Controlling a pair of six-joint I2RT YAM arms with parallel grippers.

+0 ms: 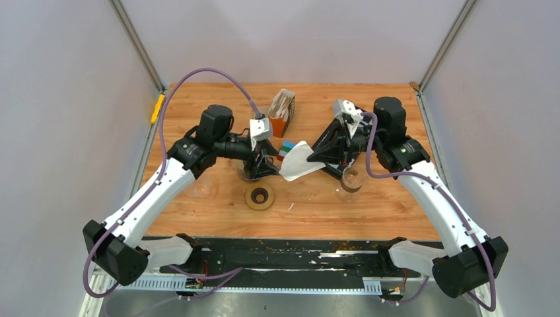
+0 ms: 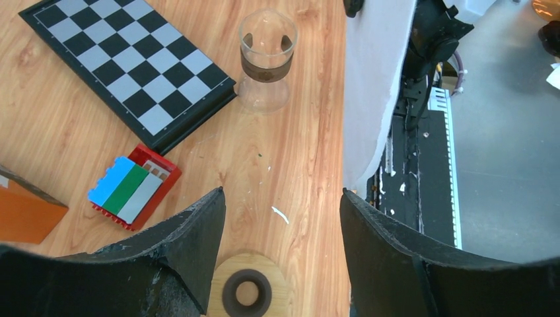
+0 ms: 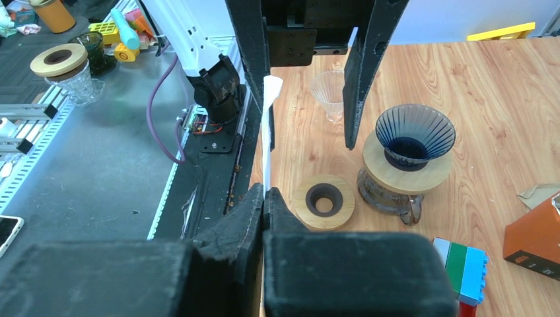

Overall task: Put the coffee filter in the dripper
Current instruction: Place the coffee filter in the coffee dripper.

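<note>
White paper coffee filter is pinched edge-on in your right claw, off the tabletop, beside the dark blue ribbed glass dripper. Its free edge sits beside the fingers of your part-open left claw. This looks like a handover, so next get the edge between the left fingers, then close the left claw gently.

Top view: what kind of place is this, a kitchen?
Probably a robot test booth, not a kitchen: white-and-black robot arms fixed at a wooden tabletop, plain grey walls around it, and a black-and-white checkerboard lying on it.

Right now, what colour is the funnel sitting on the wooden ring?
The funnel is dark blue see-through glass, clearest in the right wrist view.
</note>
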